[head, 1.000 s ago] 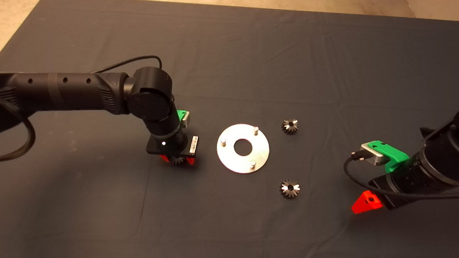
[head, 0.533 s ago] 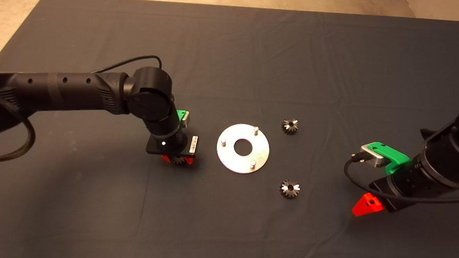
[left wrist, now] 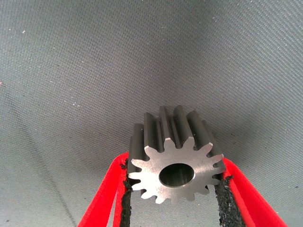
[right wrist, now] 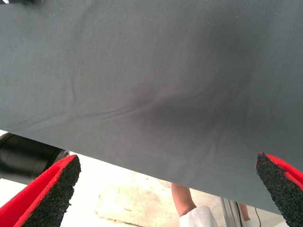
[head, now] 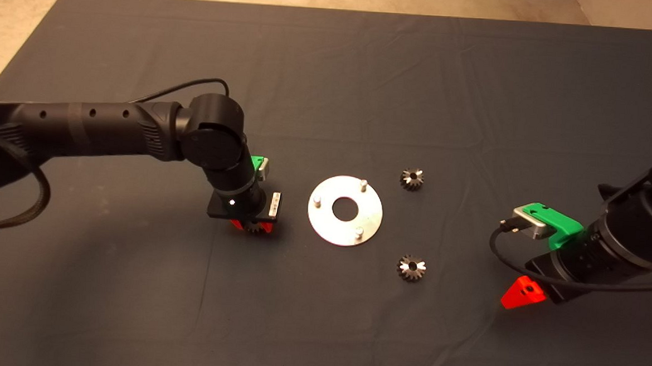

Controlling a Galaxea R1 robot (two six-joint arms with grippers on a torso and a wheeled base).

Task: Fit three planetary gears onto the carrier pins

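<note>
My left gripper (head: 252, 226) points down at the mat just left of the round plate (head: 345, 210) and is shut on a planetary gear (head: 254, 226). In the left wrist view that gear (left wrist: 175, 156) sits squeezed between the two black pads (left wrist: 126, 198), its centre hole facing the camera. Three carrier pins (head: 363, 184) stand bare on the plate. One loose gear (head: 411, 178) lies right of the plate at the back, another (head: 411, 267) at the front right. My right gripper (head: 523, 292) waits at the right edge, its fingers (right wrist: 52, 189) wide apart.
The dark mat (head: 331, 83) has shallow wrinkles. Beyond the mat's edge in the right wrist view there is pale floor with a person's leg and shoe (right wrist: 191, 213). A black cable (head: 517, 260) loops beside the right wrist.
The left gripper stays on the gear, its fingers slightly closer together. The right gripper has drifted a little toward the right edge.
</note>
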